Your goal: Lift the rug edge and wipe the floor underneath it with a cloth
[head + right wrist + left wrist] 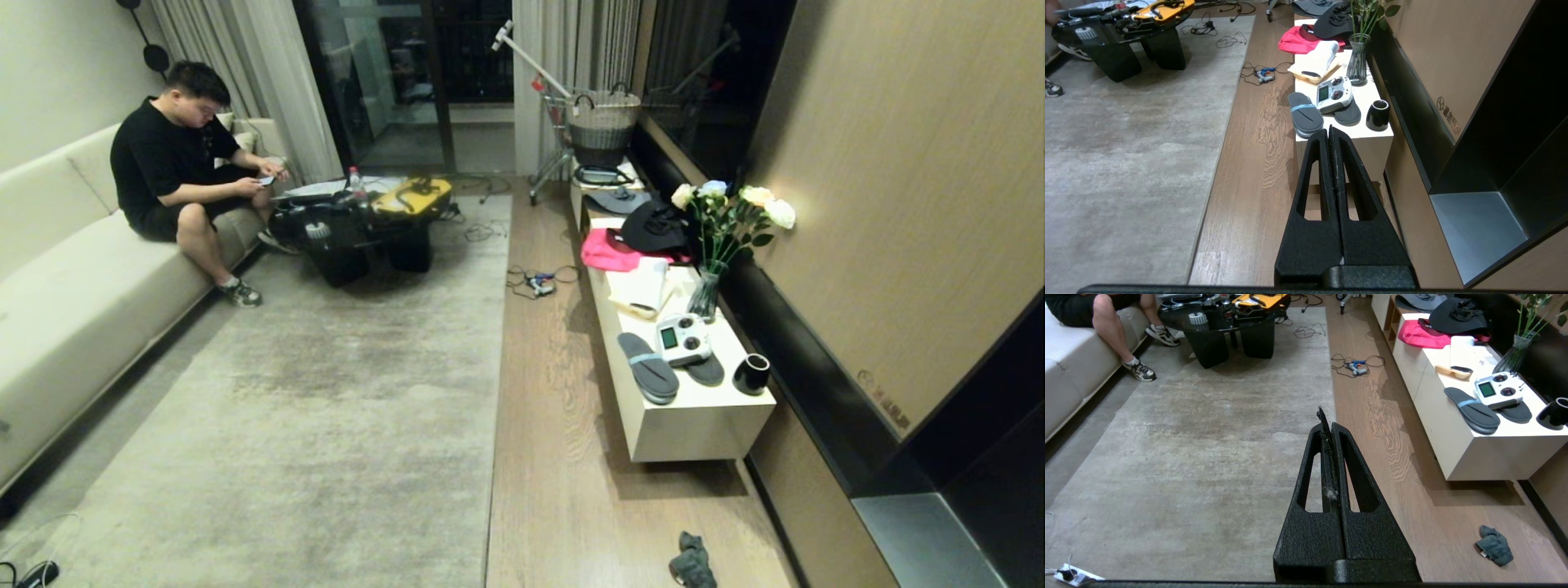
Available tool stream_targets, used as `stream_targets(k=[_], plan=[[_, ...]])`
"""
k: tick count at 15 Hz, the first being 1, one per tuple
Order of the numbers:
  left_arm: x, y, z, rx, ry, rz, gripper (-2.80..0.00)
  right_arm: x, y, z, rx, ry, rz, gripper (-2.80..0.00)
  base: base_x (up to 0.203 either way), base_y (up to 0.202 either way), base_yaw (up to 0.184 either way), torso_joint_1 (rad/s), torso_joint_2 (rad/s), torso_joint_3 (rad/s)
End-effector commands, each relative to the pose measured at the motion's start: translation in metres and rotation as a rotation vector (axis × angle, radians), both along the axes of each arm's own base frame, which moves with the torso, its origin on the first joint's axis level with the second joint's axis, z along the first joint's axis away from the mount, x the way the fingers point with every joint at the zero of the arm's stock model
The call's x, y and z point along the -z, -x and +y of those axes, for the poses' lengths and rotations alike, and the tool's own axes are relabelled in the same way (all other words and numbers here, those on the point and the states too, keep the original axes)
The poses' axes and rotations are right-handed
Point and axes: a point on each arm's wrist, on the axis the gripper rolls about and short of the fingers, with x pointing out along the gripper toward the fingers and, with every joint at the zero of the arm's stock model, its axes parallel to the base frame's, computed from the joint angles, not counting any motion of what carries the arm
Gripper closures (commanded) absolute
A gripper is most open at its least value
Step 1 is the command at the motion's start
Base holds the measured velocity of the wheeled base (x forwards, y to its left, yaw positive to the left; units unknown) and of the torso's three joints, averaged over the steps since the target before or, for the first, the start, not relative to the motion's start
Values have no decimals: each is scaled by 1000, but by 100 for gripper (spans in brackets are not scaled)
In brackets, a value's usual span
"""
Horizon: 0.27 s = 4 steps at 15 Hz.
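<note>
- A woven basket sits in a small shopping cart at the far end of the room; what it holds cannot be made out.
- A glass vase on the low white tabletop at the right holds white and pale blue flowers; a black cup stands at the near end of that tabletop, contents not visible.
- On the same tabletop lie a pair of grey slippers, a white remote controller, a black hat and bright pink fabric.
- The rug edge runs straight from near to far, bordering the strip of wood-grain floor between the rug and the tabletop; the rug lies flat.
- The cloth, dark grey-teal and crumpled, lies on the floor at the near right, right of the rug edge and well apart from it, near the tabletop's near end.
- The left tool has its fingers pressed together with nothing between them, and hangs above the rug edge; the cloth lies to its right and nearer, well apart.
- The right tool is likewise pressed together and empty, pointing toward the near end of the tabletop.
- A person sits on the pale sofa at the far left, beside a black coffee table.
</note>
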Motion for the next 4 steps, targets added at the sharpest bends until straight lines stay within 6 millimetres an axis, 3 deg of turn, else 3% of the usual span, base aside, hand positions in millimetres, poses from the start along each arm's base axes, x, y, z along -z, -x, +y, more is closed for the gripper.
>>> stream_targets(k=[1,4], plan=[[0,0,0,-1,0,1,0,0,0,0,4,-8,-1,0,0,0,0,0,0,0],[0,0,0,-1,0,-1,0,0,0,0,4,-8,-1,0,0,0,0,0,0,0]])
